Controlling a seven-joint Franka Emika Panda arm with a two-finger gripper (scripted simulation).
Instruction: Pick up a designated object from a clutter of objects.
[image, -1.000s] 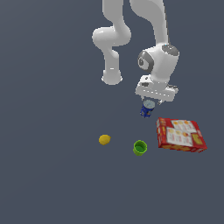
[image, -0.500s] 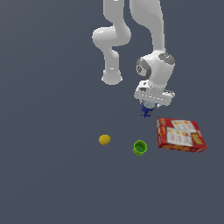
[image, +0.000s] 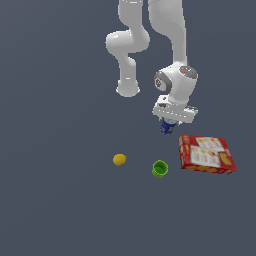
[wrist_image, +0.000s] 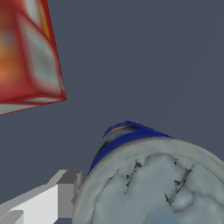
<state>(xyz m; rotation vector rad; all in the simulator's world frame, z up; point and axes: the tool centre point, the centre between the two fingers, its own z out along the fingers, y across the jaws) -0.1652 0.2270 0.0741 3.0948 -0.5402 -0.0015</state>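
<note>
Four things in sight: lemon, cup, can, box, set out below from the exterior view's left to its right.
Lemon: yellow, alone on the grey bench, farthest toward the exterior view's left, well apart from my arm.
Cup: green, mouth up, on the bench between the lemon and the box, nearer the box, touching neither.
Can: blue, only its lower part shows beneath my claw in the exterior view. It sits higher in that picture than the cup and just off the box's upper corner. I cannot tell from that view whether it is on the bench or off it.
Can, wrist view: fills the near corner, its pale grey, creased end toward my camera, the blue side with a small orange-and-white streak running away from it.
Claw: pointing down over the can, white hand above it. One white-and-grey finger shows in the wrist view, right against the can's rim. The other finger is out of sight, so I cannot tell whether I am clamped on the can or only around it.
Box: red with white panels, lying flat on the bench, farthest toward the exterior view's right. In the wrist view one blurred red corner shows beyond the can, apart from it.
</note>
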